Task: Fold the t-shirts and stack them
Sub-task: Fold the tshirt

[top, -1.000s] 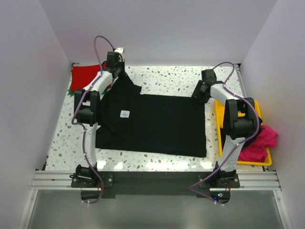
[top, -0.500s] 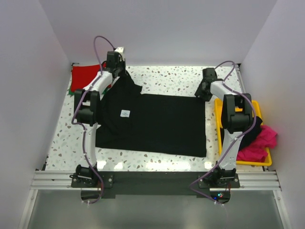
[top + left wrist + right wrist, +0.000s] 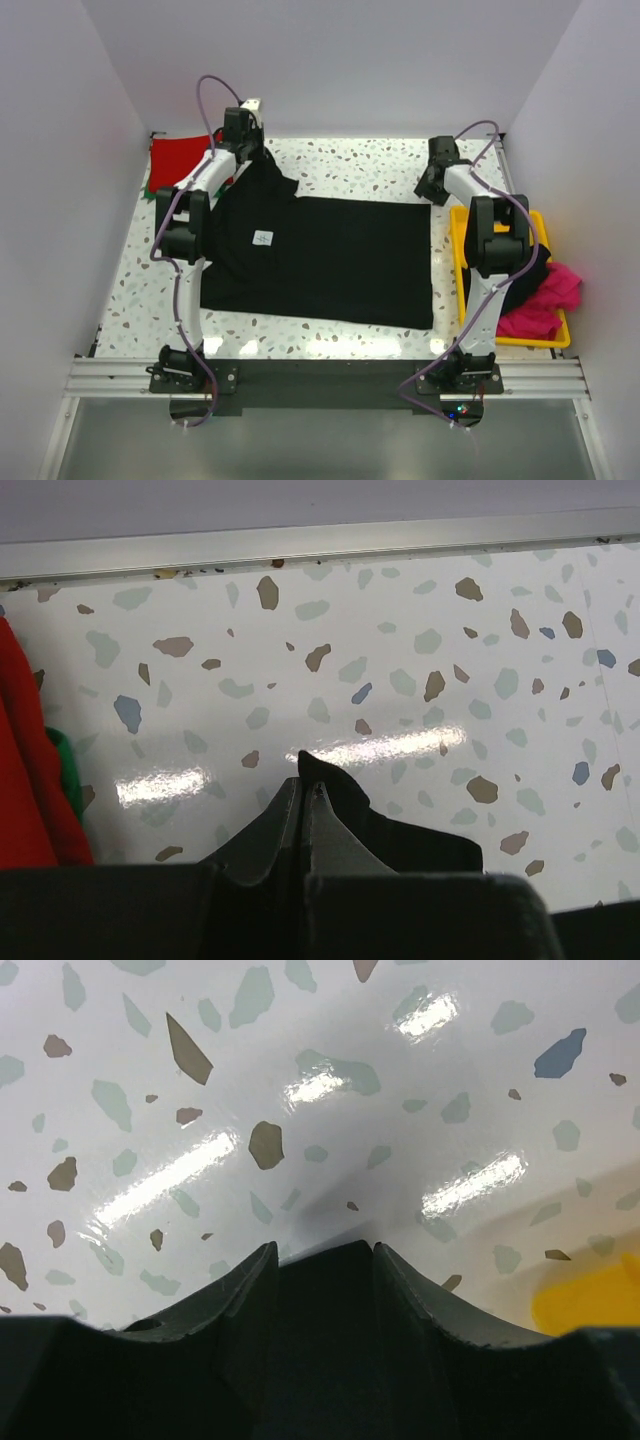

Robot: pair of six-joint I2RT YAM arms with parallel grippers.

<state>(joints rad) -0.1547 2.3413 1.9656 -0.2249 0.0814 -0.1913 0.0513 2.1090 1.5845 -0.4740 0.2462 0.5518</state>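
The black t-shirt [image 3: 330,260] lies spread flat on the speckled table [image 3: 350,160], filling most of the middle. Its long axis runs left to right. The neck end points left and the straight hem points right, ending just short of the yellow tray [image 3: 560,340]. A small white label [image 3: 262,238] sits on the left part, near the neck. The cloth is plain, matte and mostly smooth, and the body forms a rough rectangle. At the far left the sleeve [image 3: 265,175] is drawn up into a peak toward the back edge of the table.

The left gripper [image 3: 305,785] is at that peak, its fingers pressed together on a tip of the black cloth, pinching the sleeve. The bare table shows beyond it.

The right gripper [image 3: 322,1247] hangs over the bare table at the far right, just beyond the far hem corner of the shirt. Its fingers are spread apart, and a yellow patch shows at the right edge of its view.

A red shirt [image 3: 180,160] lies in the far left corner with a bit of green shirt [image 3: 65,770] beside it. A pink shirt [image 3: 545,300] spills over the right rim of the tray, next to another black one [image 3: 530,265].
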